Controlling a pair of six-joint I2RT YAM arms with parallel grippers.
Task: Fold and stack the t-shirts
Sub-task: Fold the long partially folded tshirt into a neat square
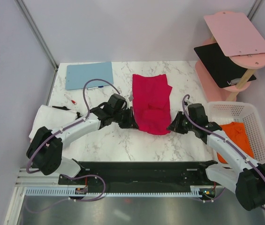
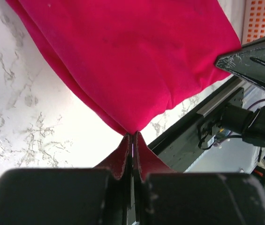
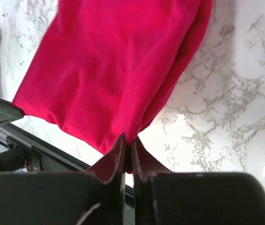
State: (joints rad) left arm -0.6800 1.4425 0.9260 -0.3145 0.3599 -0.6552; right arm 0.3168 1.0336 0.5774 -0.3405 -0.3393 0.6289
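Note:
A crimson red t-shirt [image 1: 151, 103] lies folded lengthwise in the middle of the marble table. My left gripper [image 1: 131, 123] is shut on its near left corner, the cloth [image 2: 123, 61] pinched at the fingertips. My right gripper [image 1: 171, 127] is shut on its near right corner, with cloth [image 3: 118, 70] between the pads. A white t-shirt [image 1: 48, 120] lies folded at the left edge. An orange t-shirt [image 1: 238, 136] sits in the white basket [image 1: 249, 112] at the right.
A light-blue board [image 1: 89, 74] lies at the back left, with a small red-and-white item [image 1: 71, 99] near it. A pink and black panel stand [image 1: 230, 51] is at the back right. A black rail [image 1: 137, 171] runs along the near edge.

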